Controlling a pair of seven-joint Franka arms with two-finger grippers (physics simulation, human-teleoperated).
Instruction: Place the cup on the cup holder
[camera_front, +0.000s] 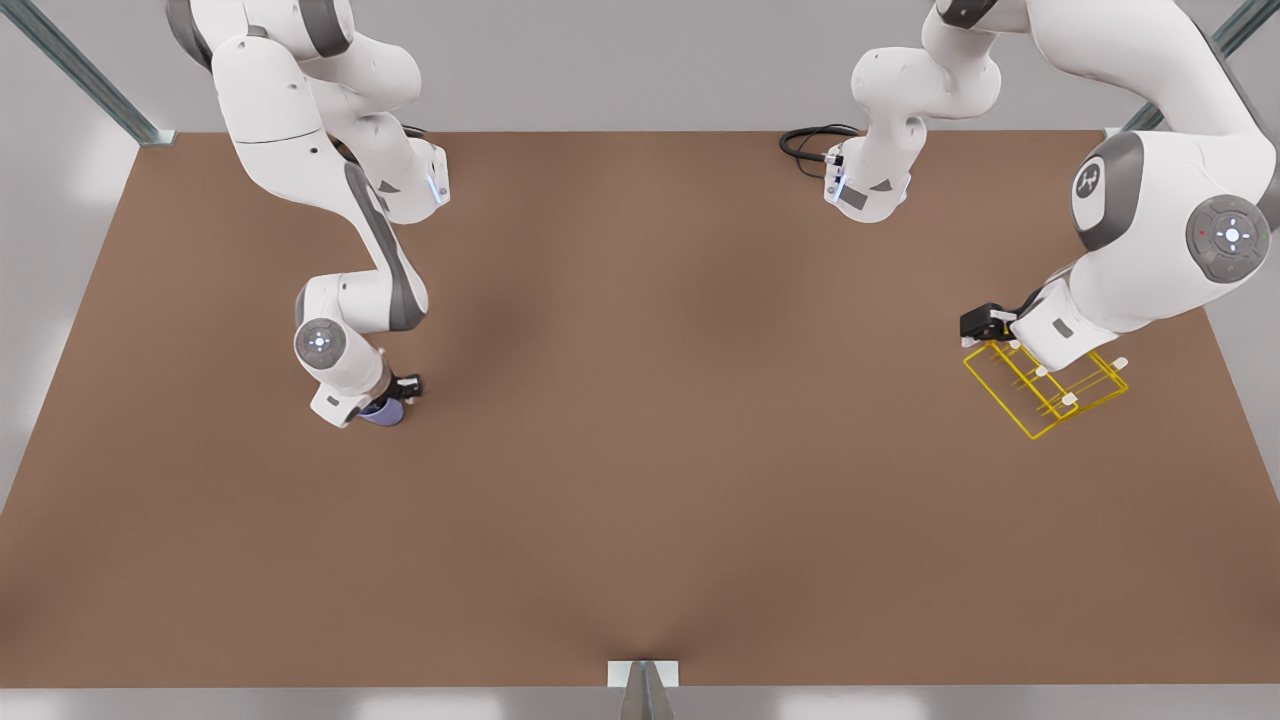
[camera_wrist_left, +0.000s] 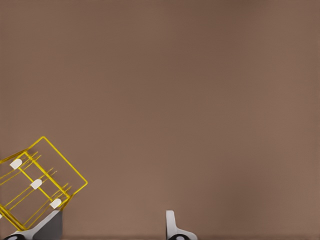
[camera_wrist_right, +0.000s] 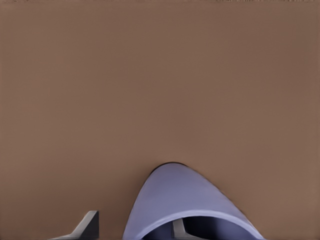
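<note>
Two grippers work well apart: the right gripper (camera_front: 392, 398), at the front view's left, straddles the cup's (camera_wrist_right: 187, 205) rim for lifting, while the left gripper (camera_wrist_left: 112, 227) hangs spread beside the cup holder (camera_front: 1045, 385) at far right.

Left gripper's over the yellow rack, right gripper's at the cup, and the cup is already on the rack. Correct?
Not quite. The cup is not on the cup holder: the front view shows them at opposite sides of the table. The left gripper is over the rack; the right gripper is at the cup.

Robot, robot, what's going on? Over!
Right end effector straddling lavender-blue tapered cup's rim. Left end effector open by yellow wire cup holder. Nothing between.
</note>
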